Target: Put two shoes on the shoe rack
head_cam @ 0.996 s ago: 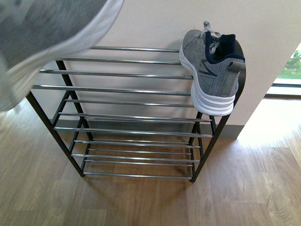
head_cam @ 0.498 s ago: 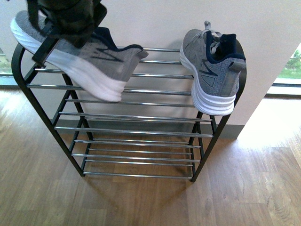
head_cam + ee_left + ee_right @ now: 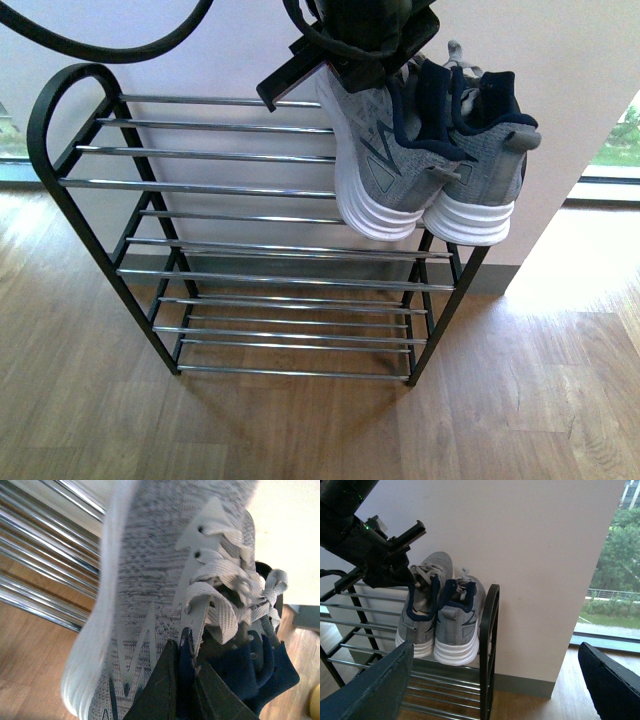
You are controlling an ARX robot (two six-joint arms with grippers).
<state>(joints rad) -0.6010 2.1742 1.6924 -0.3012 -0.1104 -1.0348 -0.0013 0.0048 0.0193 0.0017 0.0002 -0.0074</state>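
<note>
Now rightward over shoe rack (image 3: 230,185) (was far left), carried shoe (image 3: 375,170) beside mate (image 3: 485,165), left tool (image 3: 186,675) pinching navy collar.

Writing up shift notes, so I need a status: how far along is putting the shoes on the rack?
Done: one shoe stands at the right end of the top tier of the shoe rack. In hand: the second shoe is close beside it and seems to be on the rods, with the left gripper shut on its navy collar. Left: let go and pull the arm clear.
</note>
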